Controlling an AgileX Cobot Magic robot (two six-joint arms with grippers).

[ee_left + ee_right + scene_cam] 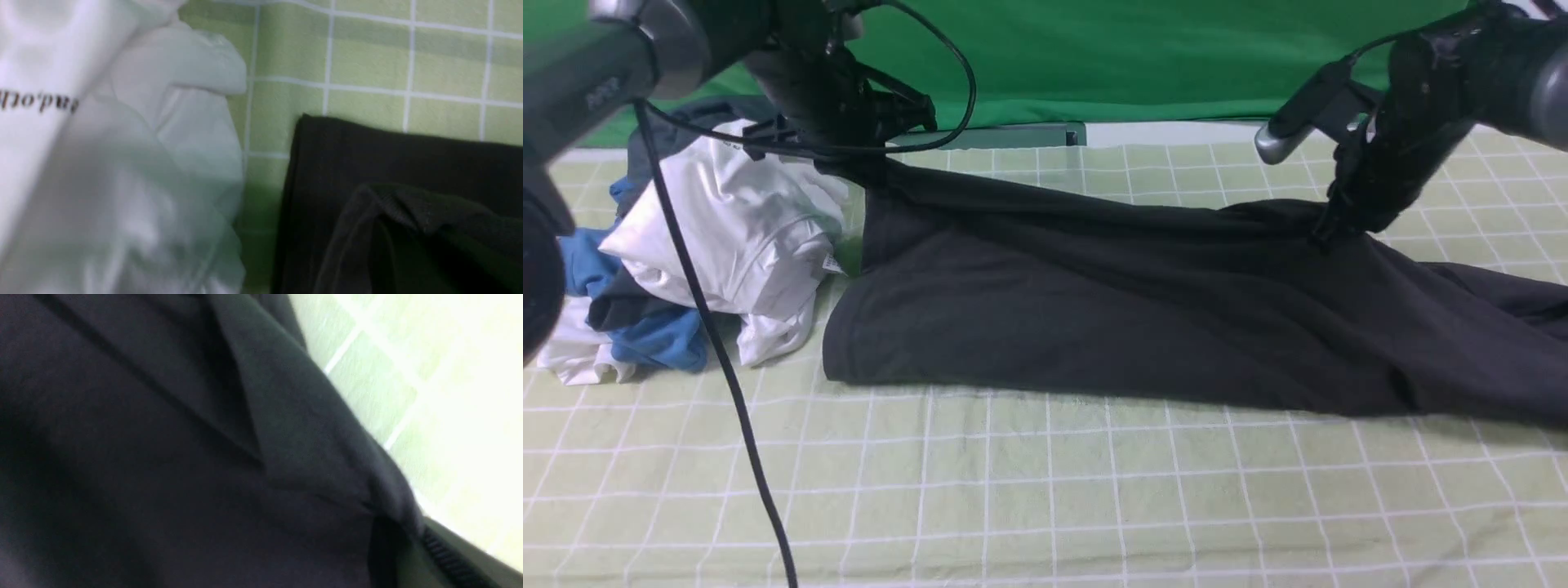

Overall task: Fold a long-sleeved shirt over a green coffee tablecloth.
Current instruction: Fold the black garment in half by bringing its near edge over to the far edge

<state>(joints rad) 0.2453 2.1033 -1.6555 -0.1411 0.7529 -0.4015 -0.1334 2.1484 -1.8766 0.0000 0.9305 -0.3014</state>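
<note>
On the front view, the long-sleeved shirt (pixel 1094 310) is a broad slab of matte black cotton lying across the middle of the green coffee tablecloth (pixel 1045 490), a pale yellow-green weave crossed by thin white grid lines. The near hem lies flat. The far edge rises in two soft peaks. My left gripper (pixel 870 159) is pinched tight on the far-left peak, and my right gripper (pixel 1327 233) is clamped on the far-right one, with creases running down from each. Just beside the shirt's left edge is a crumpled heap: a white garment (pixel 743 229) on top and a blue garment (pixel 654 339) under it. A black cable (pixel 727 367) hangs across the heap. A plain bright green sheet (pixel 1135 57) closes off the back.

On the left wrist view, I see glossy white folds with dark printed lettering (pixel 39 102), a strip of gridded cloth, and the shirt's squared corner with a ribbed fold bunched on top of it. The fingers themselves are at the lower right.

The right wrist view is almost filled with blurred black fabric in long overlapping pleats, a ribbed edge (pixel 445 555) and overexposed tablecloth beyond. The fingertips show at the lower right.
</note>
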